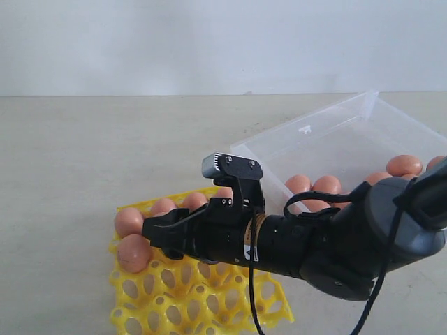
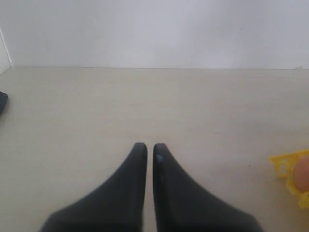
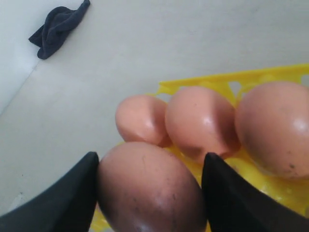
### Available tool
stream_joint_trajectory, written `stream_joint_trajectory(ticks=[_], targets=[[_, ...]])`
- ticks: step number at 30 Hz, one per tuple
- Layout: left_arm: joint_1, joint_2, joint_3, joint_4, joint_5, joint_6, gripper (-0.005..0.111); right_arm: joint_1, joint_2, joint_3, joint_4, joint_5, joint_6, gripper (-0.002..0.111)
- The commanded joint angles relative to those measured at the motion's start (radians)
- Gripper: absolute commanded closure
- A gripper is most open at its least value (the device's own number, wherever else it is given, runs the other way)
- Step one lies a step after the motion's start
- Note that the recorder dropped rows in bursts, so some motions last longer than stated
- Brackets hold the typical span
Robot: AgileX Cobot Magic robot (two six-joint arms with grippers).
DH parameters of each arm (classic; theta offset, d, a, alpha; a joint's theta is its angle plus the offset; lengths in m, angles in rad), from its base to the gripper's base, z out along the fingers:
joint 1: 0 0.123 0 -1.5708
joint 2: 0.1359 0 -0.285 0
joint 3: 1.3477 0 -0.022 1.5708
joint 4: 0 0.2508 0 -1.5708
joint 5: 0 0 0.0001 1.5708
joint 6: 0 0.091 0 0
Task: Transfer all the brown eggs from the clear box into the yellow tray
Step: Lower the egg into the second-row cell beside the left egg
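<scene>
My right gripper reaches over the left corner of the yellow tray. It is shut on a brown egg, one finger against each side, low over a tray cup. That egg shows at the tray's left edge. Three more brown eggs sit in the cups just beyond it. Behind the arm the clear box holds several brown eggs. My left gripper hangs shut and empty over bare table. A tray corner with one egg lies off to its side.
A dark cloth lies on the table near the wall, well away from the tray. The right arm's black body and cable hide the tray's right part and the box's front wall. Pale tabletop spreads to the left.
</scene>
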Motion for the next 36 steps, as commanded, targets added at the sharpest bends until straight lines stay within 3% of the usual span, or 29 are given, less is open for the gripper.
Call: stream_joint_trajectory(ticks=[1, 17, 20, 25, 32, 36], targets=[[0.003, -0.002, -0.001, -0.005, -0.007, 0.007, 0.103, 0.001, 0.017, -0.003, -0.004, -0.005, 0.032, 0.108], [0.003, -0.002, -0.001, -0.005, -0.007, 0.007, 0.103, 0.001, 0.019, -0.003, -0.004, -0.035, 0.026, 0.108], [0.003, -0.002, -0.001, -0.005, -0.007, 0.007, 0.103, 0.001, 0.019, -0.003, -0.004, -0.077, 0.023, 0.099], [0.003, -0.002, -0.001, -0.005, -0.007, 0.007, 0.103, 0.001, 0.019, -0.003, -0.007, -0.096, -0.005, 0.070], [0.003, -0.002, -0.001, -0.005, -0.007, 0.007, 0.103, 0.001, 0.019, -0.003, -0.007, -0.087, -0.049, 0.068], [0.003, -0.002, -0.001, -0.005, -0.007, 0.007, 0.103, 0.001, 0.019, -0.003, -0.007, -0.061, -0.049, 0.058]])
